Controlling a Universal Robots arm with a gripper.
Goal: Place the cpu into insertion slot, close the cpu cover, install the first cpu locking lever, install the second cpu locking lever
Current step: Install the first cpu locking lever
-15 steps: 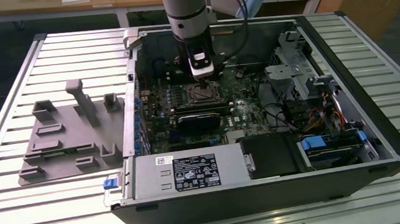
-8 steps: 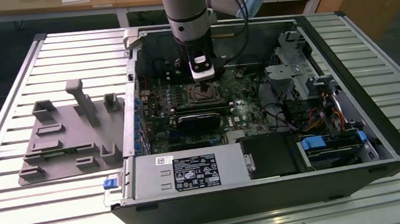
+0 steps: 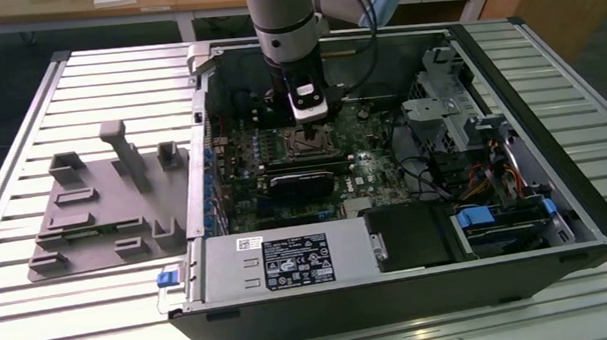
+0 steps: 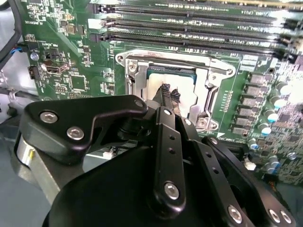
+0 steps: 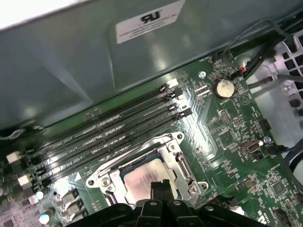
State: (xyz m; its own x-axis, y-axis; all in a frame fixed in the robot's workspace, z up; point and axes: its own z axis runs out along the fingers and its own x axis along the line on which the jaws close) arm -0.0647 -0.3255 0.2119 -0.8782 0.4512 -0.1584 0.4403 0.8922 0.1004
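We've got the cpu (image 5: 144, 179) seated in the insertion slot (image 4: 137, 90) directly under our pincer (image 4: 169, 91), whose fingertips are pressed together w/ nothing held, just above the chip; cpu cover looks closed, so both levers prob. still left.

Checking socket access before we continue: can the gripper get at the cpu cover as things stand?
Probably yes. The gripper hangs right above the cpu, and nothing sits between it and the cpu cover framing the chip.
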